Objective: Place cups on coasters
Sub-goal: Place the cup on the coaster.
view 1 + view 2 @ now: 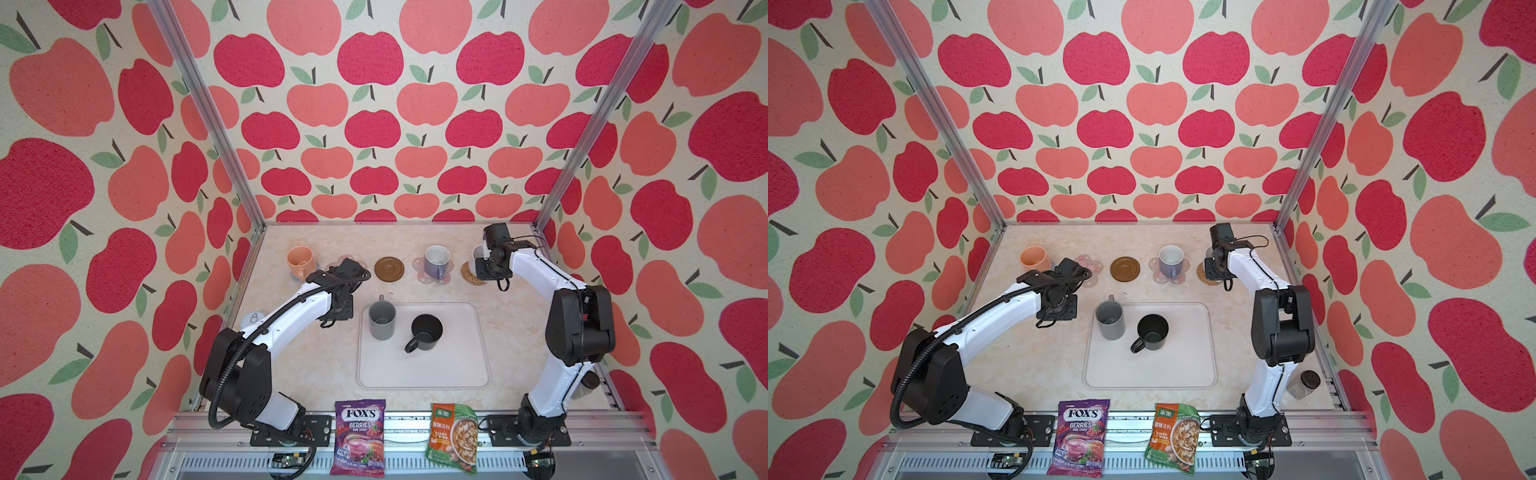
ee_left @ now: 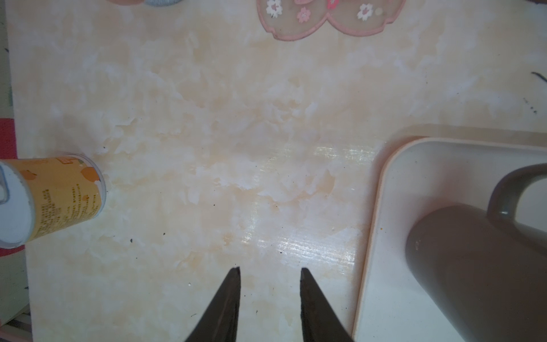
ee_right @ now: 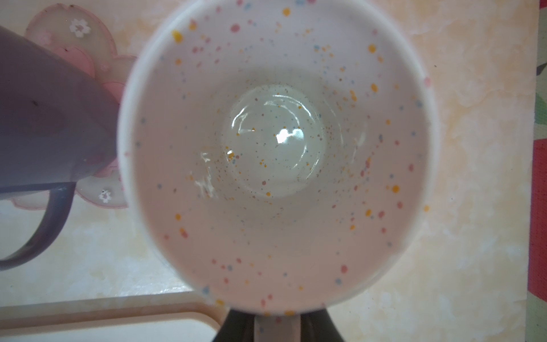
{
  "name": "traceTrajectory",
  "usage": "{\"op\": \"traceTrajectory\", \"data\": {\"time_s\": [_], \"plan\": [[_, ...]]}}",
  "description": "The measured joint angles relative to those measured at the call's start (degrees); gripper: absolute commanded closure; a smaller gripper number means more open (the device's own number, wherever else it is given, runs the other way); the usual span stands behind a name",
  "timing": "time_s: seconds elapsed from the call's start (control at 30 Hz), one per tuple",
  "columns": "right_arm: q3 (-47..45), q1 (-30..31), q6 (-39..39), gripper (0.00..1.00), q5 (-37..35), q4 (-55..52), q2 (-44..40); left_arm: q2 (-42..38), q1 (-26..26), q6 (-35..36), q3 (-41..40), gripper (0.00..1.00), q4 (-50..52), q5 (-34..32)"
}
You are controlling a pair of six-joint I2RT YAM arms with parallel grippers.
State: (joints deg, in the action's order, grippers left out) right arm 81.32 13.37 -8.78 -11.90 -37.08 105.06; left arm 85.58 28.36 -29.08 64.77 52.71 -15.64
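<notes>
Fingers (image 3: 319, 327) of the right gripper (image 3: 278, 319) pinch the handle of the speckled white mug (image 3: 275, 148) over the woven coaster (image 1: 467, 277) near the table's (image 1: 299, 374) far right corner; glazed, rigid, probably slippery and breakable, it is best gripped at that handle, while the left gripper (image 2: 269, 271) hangs empty, fingers apart.

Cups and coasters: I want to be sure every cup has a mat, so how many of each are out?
Cups: 5 (peach cup, tall grey cup, black cup, lavender cup, speckled white cup)
Coasters: 5 (blue-grey coaster, bare pink flower coaster, pink flower coaster under lavender, brown disc coaster, rattan coaster)
Total: 10
</notes>
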Motion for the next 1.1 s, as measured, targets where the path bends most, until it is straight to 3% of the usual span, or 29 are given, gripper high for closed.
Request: {"op": "traceTrajectory", "data": {"time_s": [1.1], "plan": [[1.2, 0.0, 0.0, 1.0, 1.1, -0.7, 2.5, -1.6, 0.0, -1.1, -1.1, 0.64, 1.3, -0.3]]}}
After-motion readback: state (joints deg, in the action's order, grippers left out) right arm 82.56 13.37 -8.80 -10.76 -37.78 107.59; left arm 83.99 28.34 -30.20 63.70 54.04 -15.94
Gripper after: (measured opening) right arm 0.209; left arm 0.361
